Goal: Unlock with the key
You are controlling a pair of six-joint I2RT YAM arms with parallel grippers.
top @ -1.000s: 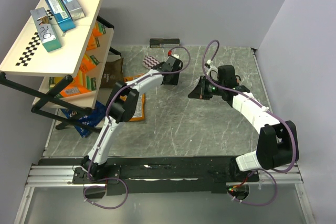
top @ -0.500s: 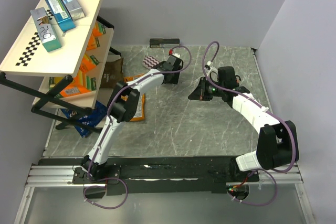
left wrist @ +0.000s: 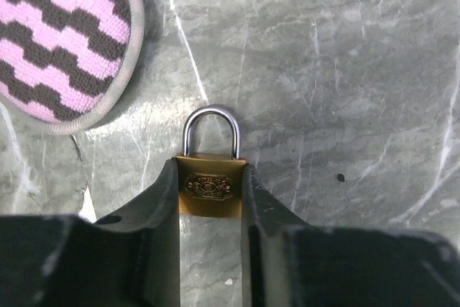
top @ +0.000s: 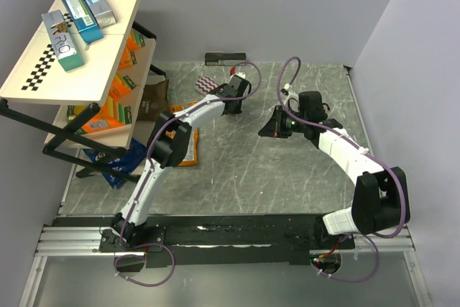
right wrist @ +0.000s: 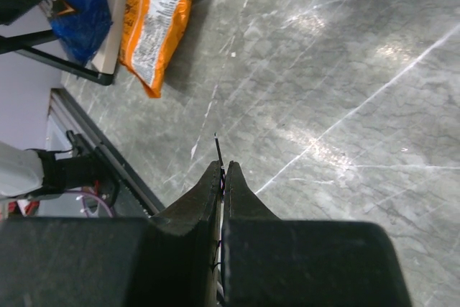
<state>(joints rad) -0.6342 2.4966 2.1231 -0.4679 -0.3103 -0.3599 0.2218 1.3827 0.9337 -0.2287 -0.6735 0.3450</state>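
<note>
Clamped by left jaws: brass padlock [left wrist: 209, 190], flat on table [left wrist: 345, 70]. Pinched in closed right jaws: key [right wrist: 218, 150], tip protruding.

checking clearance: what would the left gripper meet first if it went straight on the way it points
The left gripper grips the brass padlock; beyond it only marble table shows, though depth is unclear. The striped pouch lies aside, left.

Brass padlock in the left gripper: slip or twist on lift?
The brass padlock looks solid metal: probably rigid, heavy for its size. The left gripper pinches its smooth narrow sides, so it could pivot or slip. Lying flat on the table, it is unlikely to roll.
</note>
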